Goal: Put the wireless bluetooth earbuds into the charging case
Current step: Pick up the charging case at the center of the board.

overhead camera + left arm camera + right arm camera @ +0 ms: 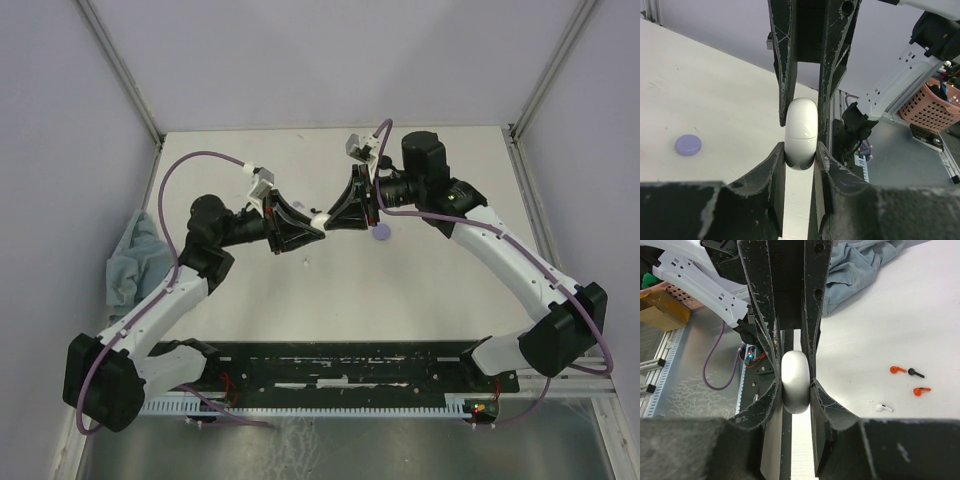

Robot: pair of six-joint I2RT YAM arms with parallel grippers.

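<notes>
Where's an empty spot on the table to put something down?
The wide bare table just beyond the black base plate is free. Crowded spots: the cloth at the left edge, the lavender case just right of centre, the loose earbuds.

Two white and black arms reach in from the near edge of the pale surface (350, 300) and bend toward each other in the middle. The left hand (318, 232) and the right hand (330, 222) meet tip to tip, and a small white case (320, 219) sits right between their tips, touching both. A round purple case (380, 233) lies on the surface just beside the right hand, and a crumpled blue-grey cloth (135, 260) lies at the left edge by the wall.
</notes>
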